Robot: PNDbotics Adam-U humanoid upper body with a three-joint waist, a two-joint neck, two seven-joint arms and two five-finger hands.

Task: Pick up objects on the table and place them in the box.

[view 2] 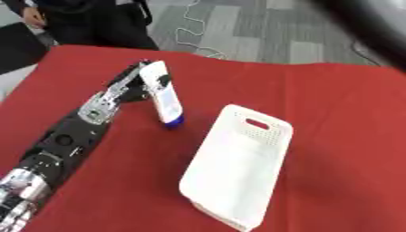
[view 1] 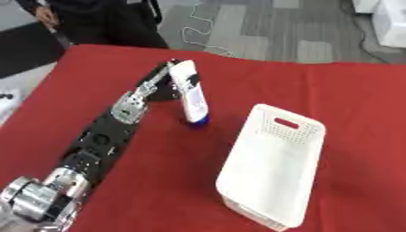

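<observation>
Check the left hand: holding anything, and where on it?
Yes. The left hand holds a white tube with a blue cap by its upper end, blue cap pointing down.

Matt red cloth on the table (view 1: 333,90), smooth white plastic basket (view 1: 273,167) with perforated end wall, left hand (view 1: 162,81) — black with silvery metal joints — beside its fingers a glossy white tube (view 1: 190,93), blue cap.

The left hand (view 1: 162,81) reached across the red table (view 1: 333,90) and gripped a white tube (view 1: 189,93) near its top, fingers curled round it. The tube stood tilted, its blue cap (view 1: 198,121) down, at or just over the cloth. A white box (view 1: 273,165) lay near, to the right.
</observation>
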